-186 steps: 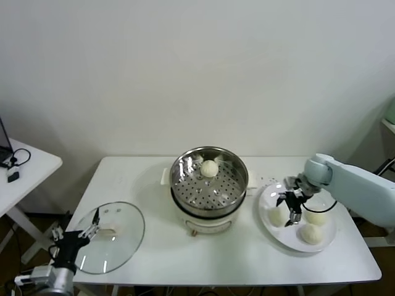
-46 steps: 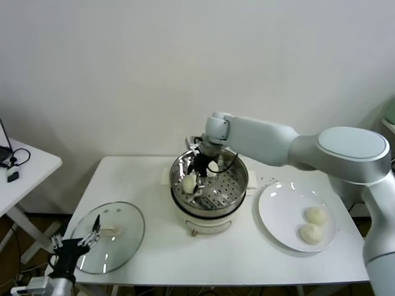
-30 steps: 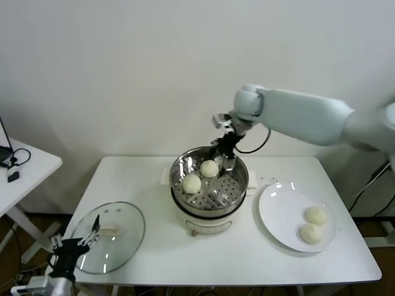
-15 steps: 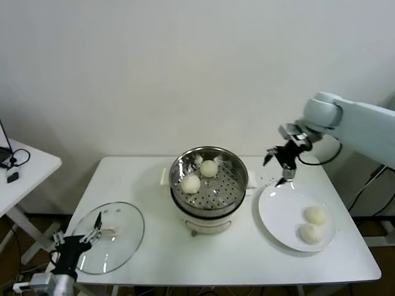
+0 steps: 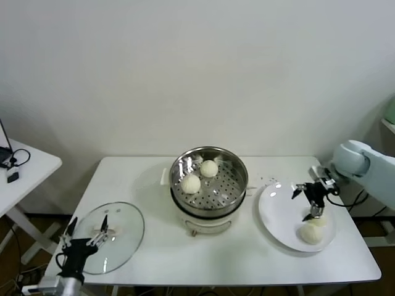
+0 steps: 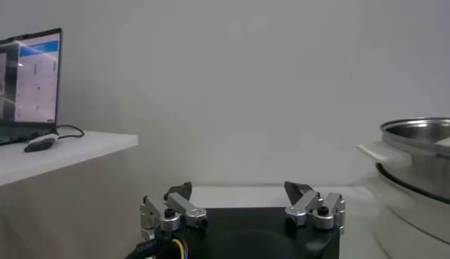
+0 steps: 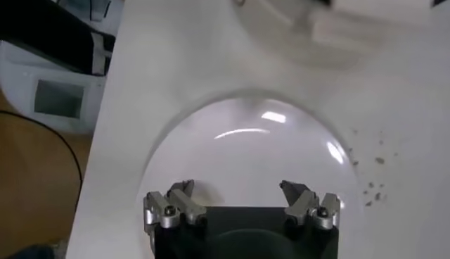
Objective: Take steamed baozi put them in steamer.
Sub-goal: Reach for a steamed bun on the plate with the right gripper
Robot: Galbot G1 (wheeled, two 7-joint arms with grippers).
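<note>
Above the plate (image 5: 279,213), head view alone shows baozi (image 5: 311,233) under the empty, wide-spread right hand (image 5: 308,202).

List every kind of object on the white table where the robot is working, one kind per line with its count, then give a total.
Steamed baozi: 4, two in the steamer, two on the plate
Steamer: 1
White plate: 1
Glass lid: 1
Total: 7
</note>
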